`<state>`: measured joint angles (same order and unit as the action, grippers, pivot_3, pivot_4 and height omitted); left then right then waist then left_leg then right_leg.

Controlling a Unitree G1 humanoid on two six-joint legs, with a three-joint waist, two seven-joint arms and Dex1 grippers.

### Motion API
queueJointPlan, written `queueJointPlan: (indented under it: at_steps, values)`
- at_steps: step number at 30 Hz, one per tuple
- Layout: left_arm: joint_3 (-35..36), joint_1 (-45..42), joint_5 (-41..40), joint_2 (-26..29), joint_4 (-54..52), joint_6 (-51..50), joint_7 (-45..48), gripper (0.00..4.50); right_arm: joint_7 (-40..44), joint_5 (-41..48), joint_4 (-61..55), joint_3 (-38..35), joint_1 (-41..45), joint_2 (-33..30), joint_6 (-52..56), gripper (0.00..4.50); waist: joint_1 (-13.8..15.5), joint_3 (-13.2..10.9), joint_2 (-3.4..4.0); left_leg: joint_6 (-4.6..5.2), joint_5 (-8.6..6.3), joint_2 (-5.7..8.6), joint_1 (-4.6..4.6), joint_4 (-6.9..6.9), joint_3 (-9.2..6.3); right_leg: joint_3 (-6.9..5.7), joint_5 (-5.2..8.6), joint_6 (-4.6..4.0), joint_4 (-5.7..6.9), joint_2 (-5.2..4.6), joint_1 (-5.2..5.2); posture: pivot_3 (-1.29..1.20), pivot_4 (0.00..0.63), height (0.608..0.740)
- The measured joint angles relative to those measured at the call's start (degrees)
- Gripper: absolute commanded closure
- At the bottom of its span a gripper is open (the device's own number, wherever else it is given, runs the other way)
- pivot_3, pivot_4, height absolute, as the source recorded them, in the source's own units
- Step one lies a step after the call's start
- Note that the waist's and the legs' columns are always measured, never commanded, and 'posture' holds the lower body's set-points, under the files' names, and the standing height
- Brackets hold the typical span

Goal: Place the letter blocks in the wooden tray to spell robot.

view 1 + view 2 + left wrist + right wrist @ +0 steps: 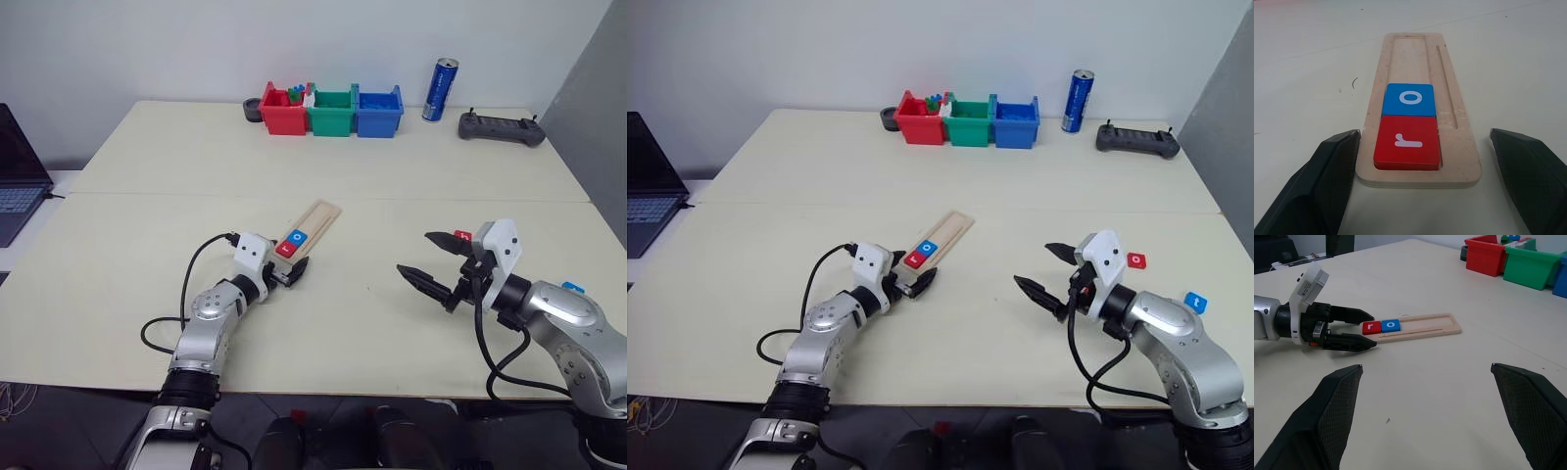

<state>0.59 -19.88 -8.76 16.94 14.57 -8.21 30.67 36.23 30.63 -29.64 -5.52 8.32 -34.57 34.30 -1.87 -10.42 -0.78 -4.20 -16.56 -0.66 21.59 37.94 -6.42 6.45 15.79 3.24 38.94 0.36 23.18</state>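
Left wrist view: long pale wooden tray (pixel 1459 147) on cream surface (pixel 1303 73), holding red square "r" block (pixel 1408 143) at its near end, touching blue square "o" block (pixel 1409 99). Left end effector (pixel 1420 181) released, straddling tray end. Right end effector (pixel 431 261) released, well apart.

Bare table (pixel 372 323) between grippers; bins (pixel 331 110) far back

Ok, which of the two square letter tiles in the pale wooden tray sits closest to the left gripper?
The red "r" tile, at the tray's near end by the open left gripper; the blue "o" tile lies beyond it.
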Motion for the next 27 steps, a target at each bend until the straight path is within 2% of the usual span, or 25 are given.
queueJointPlan:
  at_steps: [11,16,27]
  values:
    - [0.0,-0.5,0.0,0.2,1.2,0.8,-0.7,0.02,0.0,0.0,0.0,0.0,0.0,0.2,0.0,0.0,0.0,0.0,0.01,0.0,0.0,0.0,-0.04,0.0,0.0,0.0,0.0,0.0,0.02,0.0,-0.01,0.0,0.15,0.74]
    - [0.1,-0.5,-0.3,0.2,1.3,0.7,-0.5,1.15,0.0,0.0,0.0,0.0,0.1,0.2,0.0,0.0,0.0,0.0,0.02,0.0,0.0,0.0,-0.05,0.0,0.01,0.01,0.0,0.0,0.02,0.0,-0.02,0.0,0.15,0.74]
    - [0.3,-0.7,-0.4,0.2,1.3,-0.2,-0.1,1.18,0.0,0.0,0.0,0.0,0.7,0.2,0.0,0.0,0.0,0.0,0.02,0.0,0.0,0.0,-0.05,0.0,0.0,0.01,0.0,0.0,0.02,0.0,-0.02,0.0,0.15,0.74]
